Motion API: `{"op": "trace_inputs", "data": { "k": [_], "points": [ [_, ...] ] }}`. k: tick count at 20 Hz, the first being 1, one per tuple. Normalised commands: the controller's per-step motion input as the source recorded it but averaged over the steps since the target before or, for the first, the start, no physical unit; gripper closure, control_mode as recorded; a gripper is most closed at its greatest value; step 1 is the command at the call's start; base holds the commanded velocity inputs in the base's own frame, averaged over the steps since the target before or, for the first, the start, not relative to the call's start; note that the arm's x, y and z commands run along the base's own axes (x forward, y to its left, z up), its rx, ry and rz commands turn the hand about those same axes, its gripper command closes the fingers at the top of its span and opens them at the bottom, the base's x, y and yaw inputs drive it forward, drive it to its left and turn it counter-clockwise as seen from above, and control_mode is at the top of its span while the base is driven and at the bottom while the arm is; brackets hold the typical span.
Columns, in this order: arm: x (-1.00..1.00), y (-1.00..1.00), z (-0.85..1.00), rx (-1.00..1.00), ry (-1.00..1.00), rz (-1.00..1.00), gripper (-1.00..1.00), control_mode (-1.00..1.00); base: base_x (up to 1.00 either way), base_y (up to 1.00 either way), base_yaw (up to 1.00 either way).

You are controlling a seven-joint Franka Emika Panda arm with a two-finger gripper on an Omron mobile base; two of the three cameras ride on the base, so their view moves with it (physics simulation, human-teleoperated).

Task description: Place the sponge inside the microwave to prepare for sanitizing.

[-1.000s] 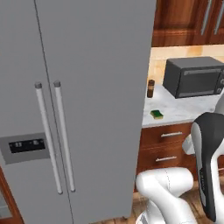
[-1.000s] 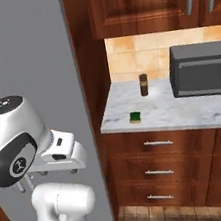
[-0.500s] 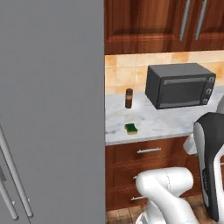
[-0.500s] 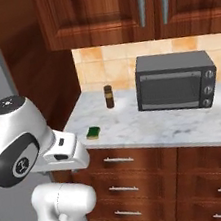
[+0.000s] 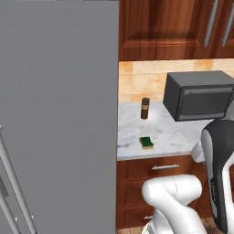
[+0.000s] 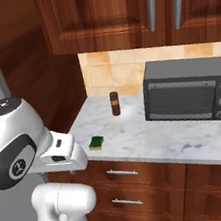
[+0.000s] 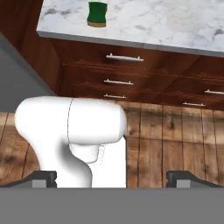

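Pointing floorward, fingers point(image 7: 43, 177) spread wide

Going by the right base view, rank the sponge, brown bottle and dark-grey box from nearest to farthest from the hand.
1. Sponge, near the counter's front edge.
2. Brown bottle, further back by the wall.
3. Dark-grey box, far to the right.
The hand hangs high, before the counter.

The white arm is folded close over its base, its elbow raised and the hand pointing down toward the wooden floor. The claw point(image 7: 112, 178) is spread wide with nothing between its two dark fingertips point(image 7: 43, 178), which stand far apart.
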Motion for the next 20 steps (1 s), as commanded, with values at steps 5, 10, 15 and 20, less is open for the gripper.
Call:
{"op": "trace_inputs", "data": {
  "k": [5, 10, 15, 20],
  "points": [
    [0.0, 0.0, 0.0, 0.0, 0.0, 0.0, -1.0, 1.0, 0.63, -0.08, 0.16],
    [0.0, 0.0, 0.0, 0.0, 0.0, 0.0, -1.0, 1.0, 0.49, -0.14, 0.11],
    [0.0, 0.0, 0.0, 0.0, 0.0, 0.0, -1.0, 1.0, 0.02, 0.0, 0.01],
    [0.16, 0.0, 0.0, 0.0, -0.01, 0.01, -1.0, -1.0, 0.02, 0.0, 0.0]
  ]
}}
